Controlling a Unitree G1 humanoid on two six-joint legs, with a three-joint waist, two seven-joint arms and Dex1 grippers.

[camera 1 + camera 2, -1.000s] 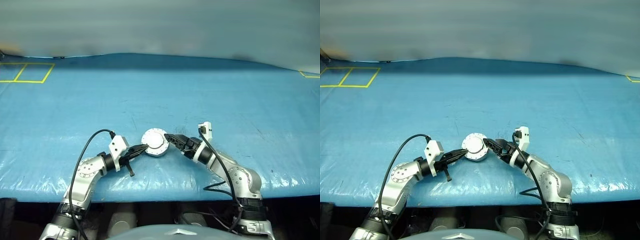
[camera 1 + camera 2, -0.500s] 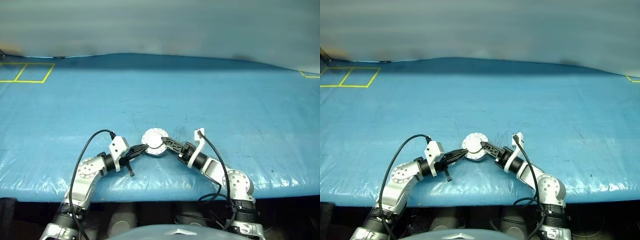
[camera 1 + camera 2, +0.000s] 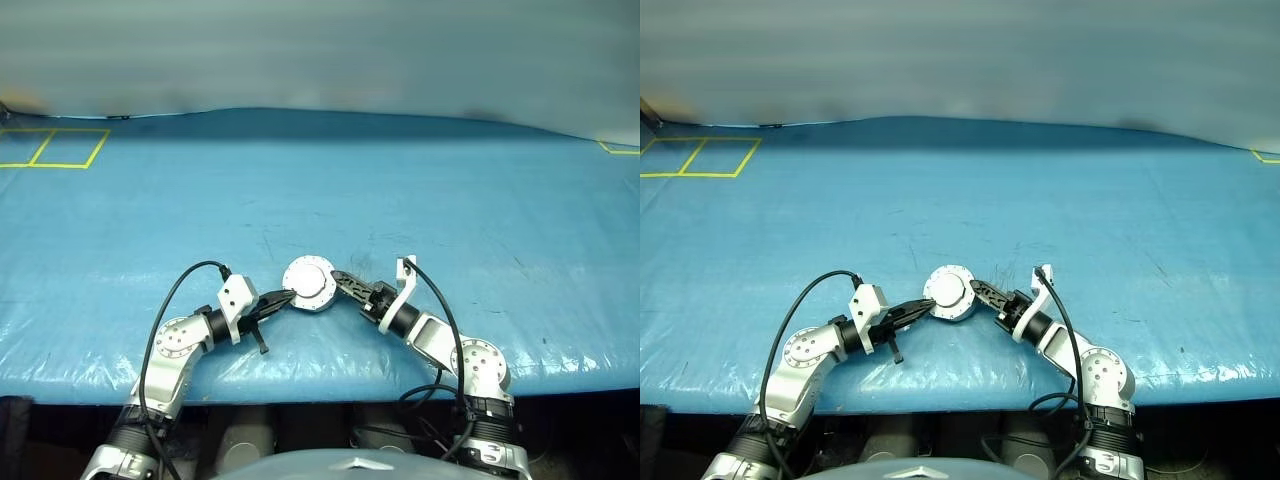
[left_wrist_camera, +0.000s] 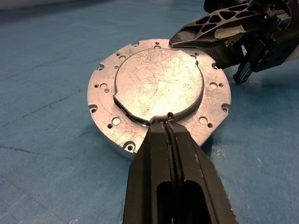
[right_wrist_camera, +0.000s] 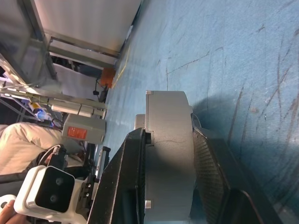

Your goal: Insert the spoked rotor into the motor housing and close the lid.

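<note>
The table (image 3: 330, 190) under me is one wide blue sheet, slightly crinkled and scratched, with yellow tape squares (image 3: 50, 146) far off beyond my left claw and a great deal of open surface ahead of both claws. Its near edge runs just behind my wrists, so there is little room to draw back.

Between my two claws sits the motor housing (image 3: 309, 285), a shallow round silver-grey puck with small holes and notches round its flange. The lid (image 4: 159, 84) lies closed on top of it, a plain scuffed metal disc, bright where the light catches it.

My left claw (image 4: 167, 125) is pressed together with no gap, its black tips resting against the lid's near rim where lid meets flange. It holds nothing.

My right claw (image 3: 340, 279) comes in from the opposite side and clasps the housing across its thickness, one black finger (image 5: 124, 179) on each flat face and the grey rim showing between them. From my left wrist I see its upper finger lying over the far edge of the flange.
</note>
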